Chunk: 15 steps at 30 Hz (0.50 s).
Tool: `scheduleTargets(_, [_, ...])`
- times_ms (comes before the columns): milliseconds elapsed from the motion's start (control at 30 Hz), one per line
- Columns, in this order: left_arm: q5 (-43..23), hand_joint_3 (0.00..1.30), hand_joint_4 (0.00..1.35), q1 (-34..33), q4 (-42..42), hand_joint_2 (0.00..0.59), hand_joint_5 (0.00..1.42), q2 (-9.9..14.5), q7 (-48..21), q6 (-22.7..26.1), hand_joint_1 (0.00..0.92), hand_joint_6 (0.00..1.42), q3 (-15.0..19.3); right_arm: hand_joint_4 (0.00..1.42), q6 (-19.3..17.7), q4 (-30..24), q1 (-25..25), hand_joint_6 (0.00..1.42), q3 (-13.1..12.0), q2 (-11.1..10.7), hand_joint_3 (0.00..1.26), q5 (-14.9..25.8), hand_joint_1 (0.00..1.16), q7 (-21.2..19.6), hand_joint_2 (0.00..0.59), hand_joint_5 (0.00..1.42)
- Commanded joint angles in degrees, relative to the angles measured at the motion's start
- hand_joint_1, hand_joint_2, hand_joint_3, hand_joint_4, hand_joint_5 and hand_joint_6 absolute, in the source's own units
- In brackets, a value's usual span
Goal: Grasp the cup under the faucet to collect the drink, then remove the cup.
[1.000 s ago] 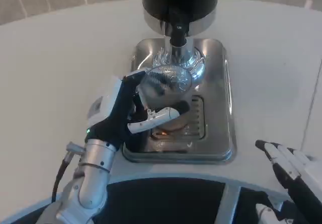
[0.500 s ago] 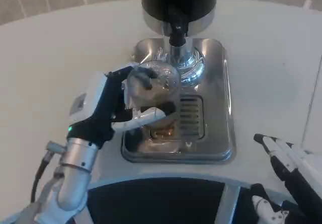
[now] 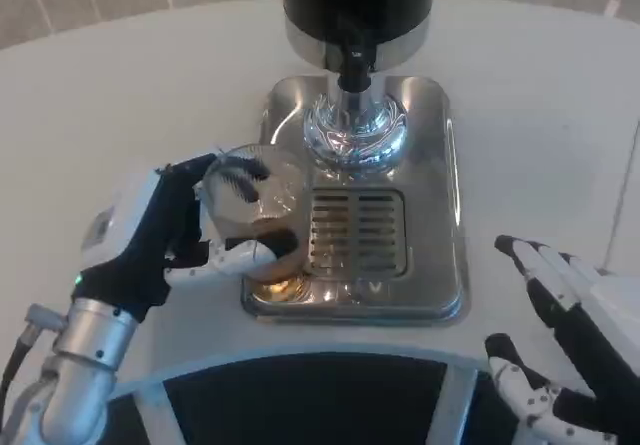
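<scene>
Cup — clear, round, glassy — gripped by left hand.

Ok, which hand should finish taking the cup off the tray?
Left. The left hand already holds the cup at the drip tray's left edge; the right hand lies open, far right.

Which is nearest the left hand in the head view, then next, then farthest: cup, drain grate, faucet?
From the left hand:
1. Cup, held in its fingers, at the tray's left edge.
2. Drain grate, right of the cup, mid-tray.
3. Faucet, farthest, at the back above the tray.
</scene>
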Motion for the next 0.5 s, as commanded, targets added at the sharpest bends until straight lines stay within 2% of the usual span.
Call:
scheduleTargets(33, [-2.5, 1.02, 1.24, 3.2, -3.6, 0.082, 1.38, 2.0, -2.1, -2.3, 0.537, 1.42, 2.3, 0.00, 1.0, -0.8, -1.5, 0.00, 0.7, -0.1, 0.01, -1.2, 0.26, 1.2, 0.561, 0.00])
scheduleTargets(200, [-3.4, 1.02, 1.24, 6.4, -6.9, 0.081, 1.38, 2.6, -3.8, -2.9, 0.540, 1.42, 4.0, 0.00, 1.5, -0.8, -3.5, 0.00, 2.1, -1.8, 0.01, -2.0, 0.26, 2.6, 0.560, 0.00])
scheduleTargets(300, [-4.0, 1.02, 1.24, 8.1, -8.6, 0.080, 1.38, 3.2, -4.4, -2.9, 0.540, 1.42, 5.2, 0.00, 1.7, -0.6, -4.5, 0.00, 3.2, -3.4, 0.01, -2.1, 0.25, 3.2, 0.559, 0.00])
scheduleTargets(500, [-5.3, 1.02, 1.24, 11.2, -11.8, 0.080, 1.38, 3.7, -5.9, -2.5, 0.541, 1.42, 7.6, 0.00, 1.9, -0.1, -5.1, 0.00, 5.4, -5.3, 0.01, -2.6, 0.25, 3.0, 0.560, 0.00])
